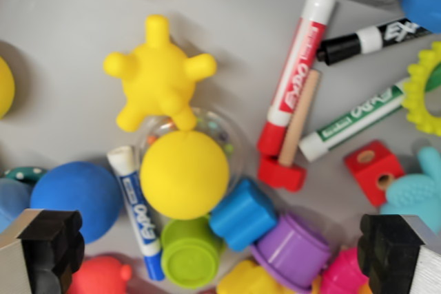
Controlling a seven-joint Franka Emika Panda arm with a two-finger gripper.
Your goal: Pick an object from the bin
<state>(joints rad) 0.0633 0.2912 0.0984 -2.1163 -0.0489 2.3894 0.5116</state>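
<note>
— Black rubber-padded fingers sit at the two bottom corners of the wrist view, so the gripper (220,253) is spread wide, and I see nothing held between the jaws.

— So nothing is picked yet?

— By my reading, no. Every object still lies on the pale grey bin floor (62,25). The grasp, the lift and the carrying clear all remain to be done.

— What lies under the gripper?

— A smooth yellow ball (185,174) is nearest the middle, resting against a clear plastic rattle dome (227,135). Touching it above is a knobby yellow rubber spike toy (158,77). A blue-capped white Expo marker (136,211) lies along its left, and a round blue ball (76,192) is just beside that.

— And lower down?

— A lime green plastic cup (189,253), a blue plastic block (242,215) and a purple plastic cup (295,249) crowd together between the fingers.

— Which one is the target?

— I cannot tell; the task names none. The yellow ball looks the likeliest candidate, though the neighbours pressing round it could get in the way as the fingers come down.

— Anything further off?

— A red Expo marker (296,70) lies toward the upper right, well apart from the fingers.
</note>
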